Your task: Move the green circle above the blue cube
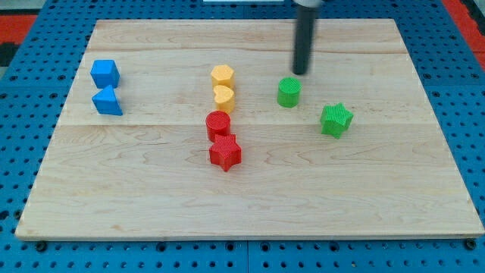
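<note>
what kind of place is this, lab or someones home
Most likely a robotics lab bench, not a home. A bare wooden board lies on a blue perforated mounting surface, small 3D-printed-looking blocks such as the green circle are scattered on it, and my tip stands just behind that circle.

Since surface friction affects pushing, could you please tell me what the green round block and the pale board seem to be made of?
The green round block looks like matte plastic, probably 3D-printed: fine ribbing shows. The pale board appears to be unvarnished light wood, with visible grain and plank seams.
</note>
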`<control>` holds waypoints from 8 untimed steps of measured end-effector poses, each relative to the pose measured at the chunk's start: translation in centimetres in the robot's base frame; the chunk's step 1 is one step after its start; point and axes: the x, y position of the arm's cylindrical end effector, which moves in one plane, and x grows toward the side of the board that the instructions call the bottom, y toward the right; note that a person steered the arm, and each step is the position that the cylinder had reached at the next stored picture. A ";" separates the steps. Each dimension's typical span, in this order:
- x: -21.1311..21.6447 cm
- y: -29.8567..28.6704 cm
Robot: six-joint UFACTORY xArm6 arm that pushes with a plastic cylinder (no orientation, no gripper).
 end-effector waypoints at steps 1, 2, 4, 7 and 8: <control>8.9 1.1; 10.5 -0.7; 2.6 -3.1; 1.1 -5.6; -4.0 -9.4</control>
